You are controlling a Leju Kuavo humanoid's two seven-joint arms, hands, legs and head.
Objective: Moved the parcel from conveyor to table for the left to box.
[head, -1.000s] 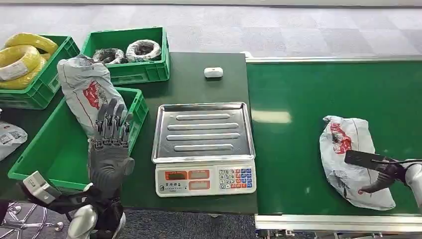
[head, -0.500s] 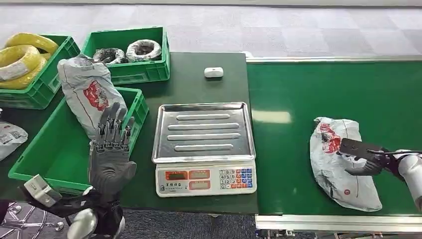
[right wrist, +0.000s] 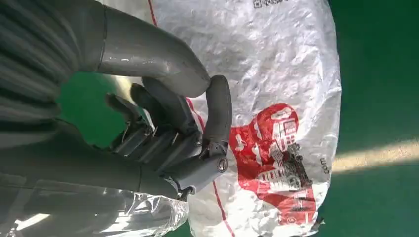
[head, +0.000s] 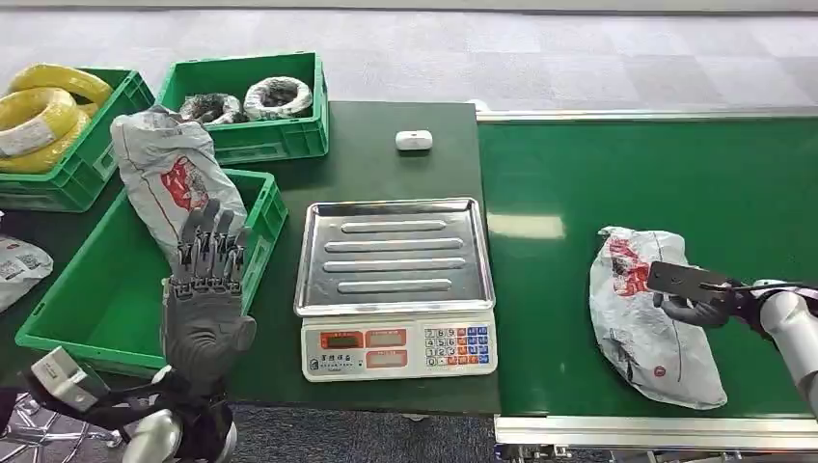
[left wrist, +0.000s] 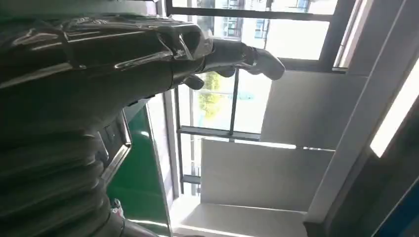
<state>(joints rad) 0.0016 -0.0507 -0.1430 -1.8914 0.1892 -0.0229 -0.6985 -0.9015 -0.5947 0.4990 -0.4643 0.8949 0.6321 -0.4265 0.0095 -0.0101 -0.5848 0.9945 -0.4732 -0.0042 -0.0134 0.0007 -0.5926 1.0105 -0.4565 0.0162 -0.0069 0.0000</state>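
Parcel (head: pixel 648 318) lies lengthwise on conveyor (head: pixel 598 164), under right robot hand (head: pixel 696 307); fingers curled above it, not gripping it. Surface (head: pixel 386 164) lies leftward.

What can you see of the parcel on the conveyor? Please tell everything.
The parcel is a soft, crinkled grey-white plastic mailer bag with a red printed logo and thin red lines. It lies flat on the green conveyor, lengthwise toward the robot, right of the scale. The right hand hovers over it, fingers curled with no plastic between them.
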